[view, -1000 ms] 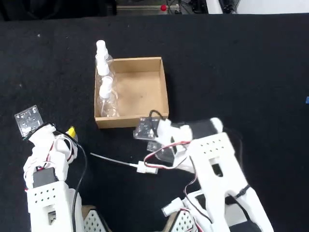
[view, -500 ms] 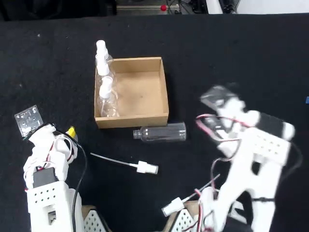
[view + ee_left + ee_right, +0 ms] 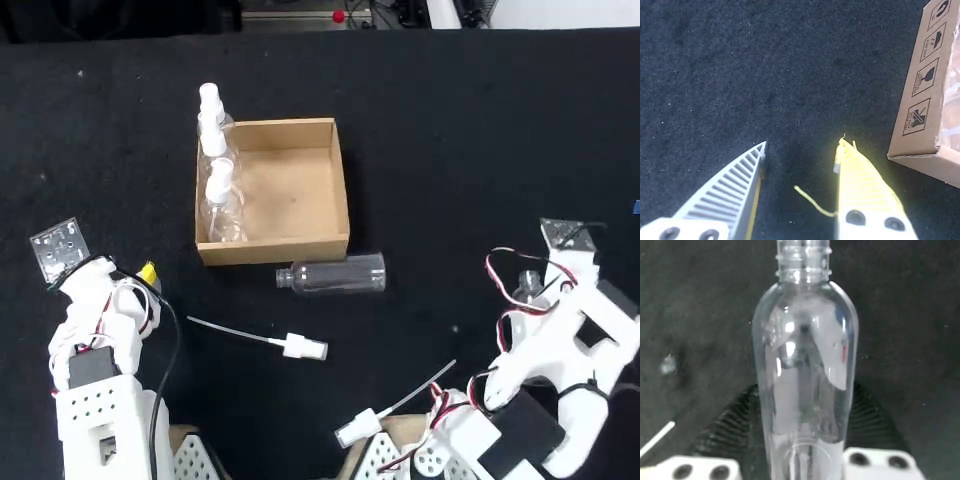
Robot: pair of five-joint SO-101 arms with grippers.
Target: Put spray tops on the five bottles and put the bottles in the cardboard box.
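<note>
From above, the cardboard box (image 3: 290,125) has three topped bottles (image 3: 222,200) along its left wall. An uncapped bottle (image 3: 332,275) lies just in front of it, and a loose spray top (image 3: 303,348) lies nearer the arms. The left wrist view shows the left gripper (image 3: 802,147) partly open over the table (image 3: 740,60), gripping nothing, near a box corner. In the right wrist view, the right gripper (image 3: 805,422) is clamped on a clear topless bottle (image 3: 805,355).

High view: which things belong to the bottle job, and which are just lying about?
Job: brown cardboard box; three capped clear bottles; bare clear plastic bottle lying beside it; second bare bottle in the right gripper; two loose white spray tops.
Lying about: small red object; blue scrap.
</note>
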